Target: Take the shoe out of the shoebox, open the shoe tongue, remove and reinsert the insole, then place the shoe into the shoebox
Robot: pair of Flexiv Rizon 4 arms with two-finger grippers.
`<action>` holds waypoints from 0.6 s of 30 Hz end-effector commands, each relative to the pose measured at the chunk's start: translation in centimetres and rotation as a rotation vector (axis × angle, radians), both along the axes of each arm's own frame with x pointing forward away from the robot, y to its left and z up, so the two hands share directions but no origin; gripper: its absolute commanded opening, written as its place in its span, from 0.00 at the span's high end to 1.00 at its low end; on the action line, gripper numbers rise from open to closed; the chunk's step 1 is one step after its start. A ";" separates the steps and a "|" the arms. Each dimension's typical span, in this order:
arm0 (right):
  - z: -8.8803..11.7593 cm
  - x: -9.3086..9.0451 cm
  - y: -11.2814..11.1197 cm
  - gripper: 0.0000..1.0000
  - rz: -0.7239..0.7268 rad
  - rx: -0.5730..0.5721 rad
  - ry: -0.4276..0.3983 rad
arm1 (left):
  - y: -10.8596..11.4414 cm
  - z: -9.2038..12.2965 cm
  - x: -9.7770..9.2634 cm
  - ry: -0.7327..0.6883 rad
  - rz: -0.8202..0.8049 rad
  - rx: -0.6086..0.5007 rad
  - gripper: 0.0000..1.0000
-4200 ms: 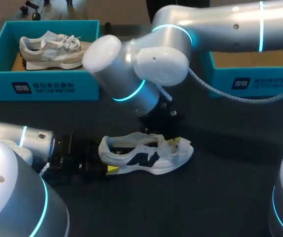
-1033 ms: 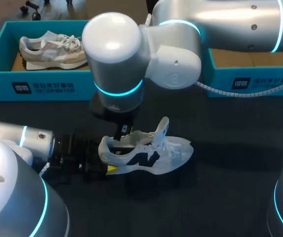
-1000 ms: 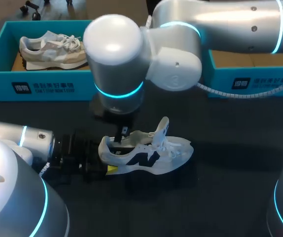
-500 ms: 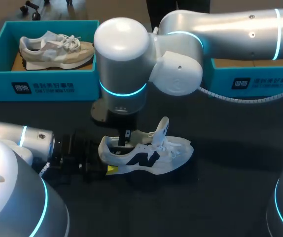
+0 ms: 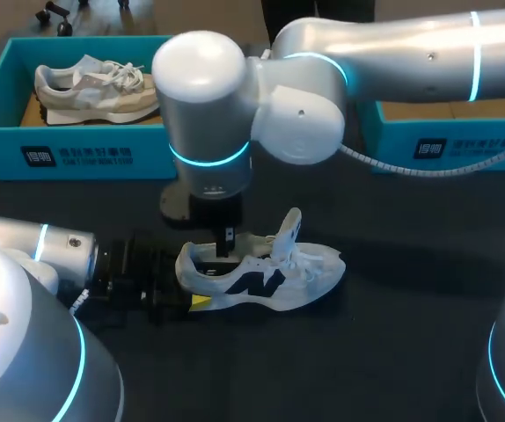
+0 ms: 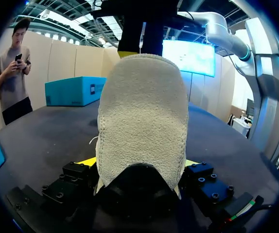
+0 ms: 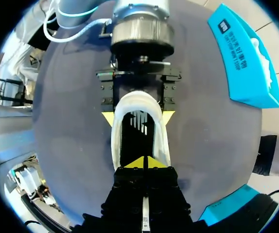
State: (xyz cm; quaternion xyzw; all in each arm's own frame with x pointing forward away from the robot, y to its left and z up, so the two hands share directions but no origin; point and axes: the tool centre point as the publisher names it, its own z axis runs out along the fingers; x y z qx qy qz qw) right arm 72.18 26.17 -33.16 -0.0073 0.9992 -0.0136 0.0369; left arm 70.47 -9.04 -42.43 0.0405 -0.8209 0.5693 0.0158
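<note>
A white shoe [image 5: 266,274] with a dark side logo lies on the black table, toe to the right, tongue [image 5: 289,230] standing up. My left gripper [image 5: 193,300] holds its heel [image 6: 143,116], one yellow-tipped finger on each side [image 7: 138,118]. My right arm comes in from the right. Its gripper [image 5: 227,243] points straight down with its yellow tips pressed together [image 7: 143,163], just at the shoe's opening [image 7: 138,138] near the heel. The insole deep inside shows only as a dark surface. I cannot see anything held between the right fingertips.
A teal shoebox [image 5: 76,156] at the back left holds a beige shoe [image 5: 98,86]. A second teal shoebox [image 5: 450,141] stands at the back right, partly behind my right arm. Bare black table lies in front of and to the right of the white shoe.
Since the oldest frame the right gripper has moved from the laces back to the heel opening, and the tongue now stands up. Over the last second it shifted slightly toward the toe. The left arm kept still.
</note>
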 end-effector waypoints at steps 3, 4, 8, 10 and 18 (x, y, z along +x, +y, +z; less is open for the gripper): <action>-1.7 0.1 -0.2 1.00 0.000 -0.009 0.032 | 0.0 0.1 0.0 0.000 0.000 0.004 1.00; -1.8 -0.1 -0.4 1.00 -0.002 -0.008 0.034 | 0.0 0.1 0.0 0.000 0.000 0.004 1.00; -2.6 -0.4 -0.7 1.00 -0.004 0.006 0.048 | 0.0 0.1 0.0 0.000 0.000 0.004 1.00; -3.2 -0.4 -0.7 1.00 -0.006 0.016 0.056 | 0.0 0.1 0.0 0.000 0.000 0.004 1.00; -4.6 -0.2 -0.6 1.00 -0.007 0.021 0.068 | 0.0 0.1 0.0 0.000 0.000 0.004 1.00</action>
